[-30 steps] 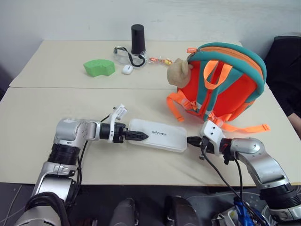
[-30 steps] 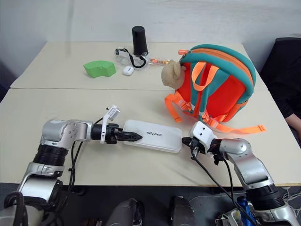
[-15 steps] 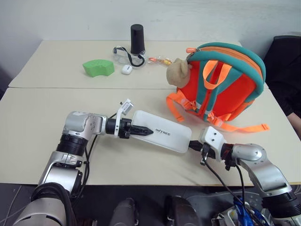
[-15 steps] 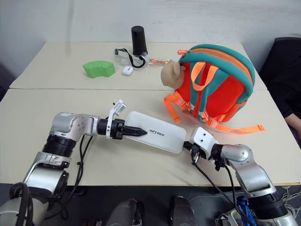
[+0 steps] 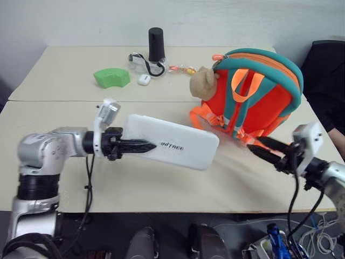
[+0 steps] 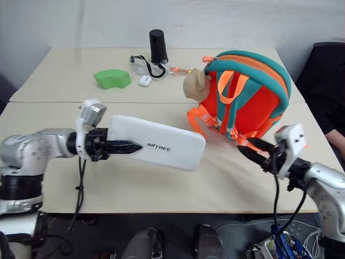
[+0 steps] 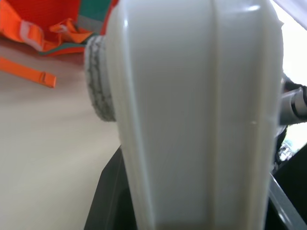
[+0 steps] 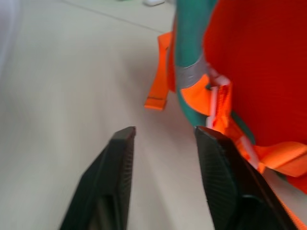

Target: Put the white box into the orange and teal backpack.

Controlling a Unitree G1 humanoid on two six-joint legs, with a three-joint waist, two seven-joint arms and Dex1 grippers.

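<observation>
Lifting off the worktop (image 5: 64, 124), the white box (image 5: 171, 141) now hangs from the left tool (image 5: 135, 145) alone — right tool (image 5: 268, 149) has let go, empty and parted, beside the orange and teal backpack (image 5: 261, 97).

My left gripper (image 5: 137, 145) fingers' grip side is hidden behind the white box (image 5: 172, 141). Box covers part of the table (image 5: 64, 116). Lettering small but readable. Backpack (image 8: 259, 62) cut off and blurred in right wrist view.
</observation>
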